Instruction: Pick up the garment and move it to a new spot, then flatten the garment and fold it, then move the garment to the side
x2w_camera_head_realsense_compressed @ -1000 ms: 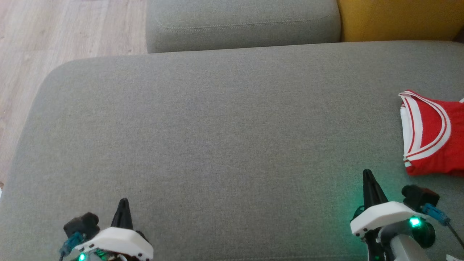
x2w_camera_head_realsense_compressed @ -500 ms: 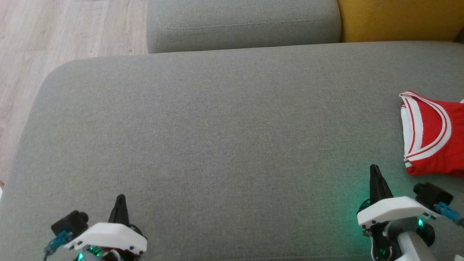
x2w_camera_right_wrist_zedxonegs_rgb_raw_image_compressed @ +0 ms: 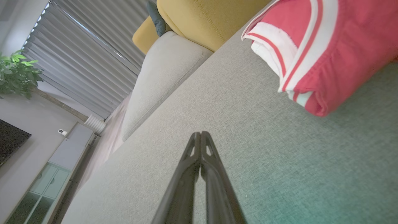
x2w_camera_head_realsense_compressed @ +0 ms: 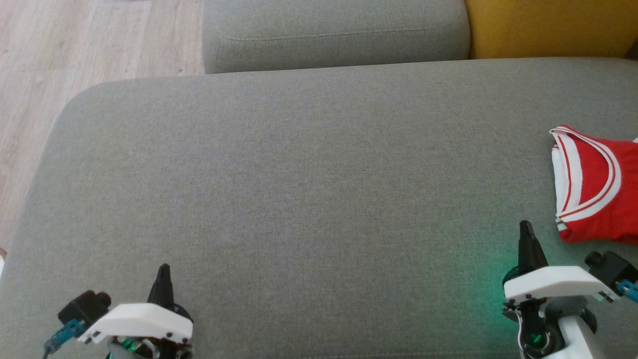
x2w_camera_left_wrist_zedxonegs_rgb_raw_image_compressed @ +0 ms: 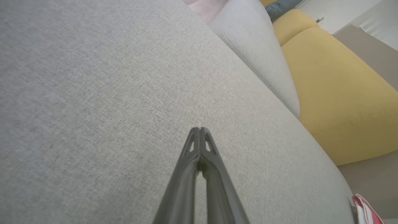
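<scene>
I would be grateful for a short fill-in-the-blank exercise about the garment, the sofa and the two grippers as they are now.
1. The folded garment on the grey seat is white and ____.
2. Of the left gripper and the right gripper, the one nearer the garment is the ____.
3. Both grippers hold nothing, and their fingers are ____.
4. The back cushion at the far right is coloured ____.

Missing words: red; right; shut; yellow.

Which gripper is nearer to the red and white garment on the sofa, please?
Right. The right gripper is shut just off the near left corner of the garment, not touching it. The left gripper, also shut, is far across the grey cushion on the opposite side.
</scene>
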### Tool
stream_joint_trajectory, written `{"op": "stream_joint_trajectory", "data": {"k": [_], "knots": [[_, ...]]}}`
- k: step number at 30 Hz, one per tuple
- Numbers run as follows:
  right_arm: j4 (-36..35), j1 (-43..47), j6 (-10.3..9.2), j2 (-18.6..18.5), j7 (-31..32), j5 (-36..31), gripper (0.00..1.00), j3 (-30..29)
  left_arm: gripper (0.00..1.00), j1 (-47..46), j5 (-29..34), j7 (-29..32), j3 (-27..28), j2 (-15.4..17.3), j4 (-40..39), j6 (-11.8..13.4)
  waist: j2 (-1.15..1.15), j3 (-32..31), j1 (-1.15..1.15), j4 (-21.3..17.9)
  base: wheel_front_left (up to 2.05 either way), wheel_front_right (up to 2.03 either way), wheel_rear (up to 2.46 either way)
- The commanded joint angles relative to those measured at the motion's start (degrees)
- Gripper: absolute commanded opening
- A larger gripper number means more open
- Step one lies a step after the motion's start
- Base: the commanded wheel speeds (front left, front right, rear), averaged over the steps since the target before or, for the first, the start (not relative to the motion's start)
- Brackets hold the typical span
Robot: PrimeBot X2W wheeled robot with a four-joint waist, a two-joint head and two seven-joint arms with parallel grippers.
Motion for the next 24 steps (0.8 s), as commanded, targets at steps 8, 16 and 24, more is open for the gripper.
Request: {"op": "stream_joint_trajectory", "data": {"k": [8,16,24], "knots": [[-3.9,-0.7,0.18,-0.3,1.6,6.4,0.0,-0.2,0.0,-3.7,-6.0,1.5,2.6,0.5,-2.8,-1.6,0.0,0.0,0.0,0.1,0.0,0.0,0.0],[-5.6,-0.3,0.21,-0.3,2.9,11.8,0.0,-0.7,0.0,-4.1,-11.1,2.8,3.5,0.5,-3.3,-2.5,0.0,-0.1,0.0,0.1,0.0,0.0,0.0],[-7.3,0.0,0.23,-0.3,4.3,17.3,0.0,-1.2,0.0,-4.5,-16.2,4.2,4.5,0.5,-3.9,-3.5,0.0,-0.1,0.0,0.2,0.0,0.0,0.0]]}}
